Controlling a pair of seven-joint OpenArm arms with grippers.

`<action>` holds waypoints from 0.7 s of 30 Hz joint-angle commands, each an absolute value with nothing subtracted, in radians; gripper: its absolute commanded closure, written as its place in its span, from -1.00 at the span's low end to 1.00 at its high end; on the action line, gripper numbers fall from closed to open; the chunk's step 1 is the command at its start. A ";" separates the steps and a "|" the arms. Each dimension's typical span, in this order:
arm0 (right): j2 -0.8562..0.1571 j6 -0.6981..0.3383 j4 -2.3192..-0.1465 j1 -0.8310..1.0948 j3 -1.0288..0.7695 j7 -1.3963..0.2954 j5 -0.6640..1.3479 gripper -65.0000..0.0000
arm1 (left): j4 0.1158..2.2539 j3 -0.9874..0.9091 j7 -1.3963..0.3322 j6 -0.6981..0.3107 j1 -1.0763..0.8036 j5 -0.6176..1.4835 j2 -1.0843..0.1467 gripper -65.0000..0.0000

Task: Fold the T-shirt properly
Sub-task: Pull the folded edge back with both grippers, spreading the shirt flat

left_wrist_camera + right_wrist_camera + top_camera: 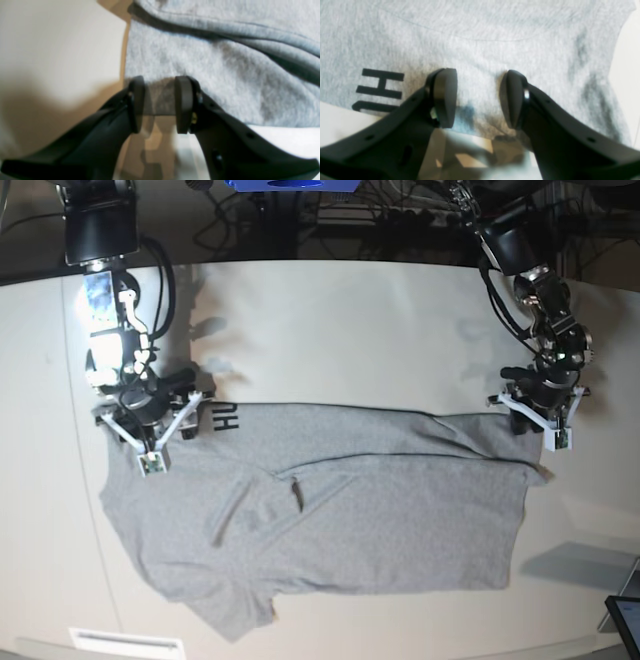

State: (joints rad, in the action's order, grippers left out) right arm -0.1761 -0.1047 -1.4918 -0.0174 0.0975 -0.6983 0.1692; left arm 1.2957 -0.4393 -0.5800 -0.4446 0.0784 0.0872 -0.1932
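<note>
In the base view, going L to R: right gripper (150,423) sits over the far L corner of the T-shirt (350,510), w/ black block lettering (226,418) just beside it on the inner side. From that gripper the grey cloth spreads away toward the near edge of the table (330,330) and across to the other arm; a sleeve sticks out at the near L, and a small rumpled fold lies mid-cloth, well apart from both grippers. Right wrist view: right gripper (478,98) has its pads apart w/ a clear gap, nothing clamped betw. them; T-shirt (480,45) lies directly under and ahead of the fingertips, its edge running just behind the pads, lettering (378,90) off to the L of the L pad, bare table (335,122) behind that edge. Far R of the base view: left gripper (541,416) is at the far R corner of the cloth, where a folded-over strip runs along the far edge. Left wrist view: left gripper (158,105) has pads parted by a narrower gap; T-shirt (212,82) hem edge passes betw. the pads, but can't tell if they press on it. Cloth extends ahead and to the R of that gripper, a thick folded ridge (225,27) crossing beyond it; bare table (57,50) to its L.
</note>
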 commanded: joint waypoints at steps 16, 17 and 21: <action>-0.179 -0.093 -1.612 0.156 0.088 -0.705 0.163 0.06 | 1.406 -0.374 -0.613 -0.492 -0.099 0.071 -0.288 0.34; -0.179 -0.076 -1.626 0.173 0.088 -0.705 0.163 0.06 | 1.422 -0.374 -0.613 -0.492 -0.119 0.071 -0.288 0.34; -0.179 -0.033 -1.681 0.222 0.091 -0.707 0.163 0.06 | 1.446 -0.375 -0.613 -0.504 -0.173 0.071 -0.294 0.34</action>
State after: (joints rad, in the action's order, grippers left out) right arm -0.1753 -0.0349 -1.6791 0.2176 0.0898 -0.6491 0.1722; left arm 1.4479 -0.3733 -0.5415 -0.4870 -0.1585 0.1089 -0.2840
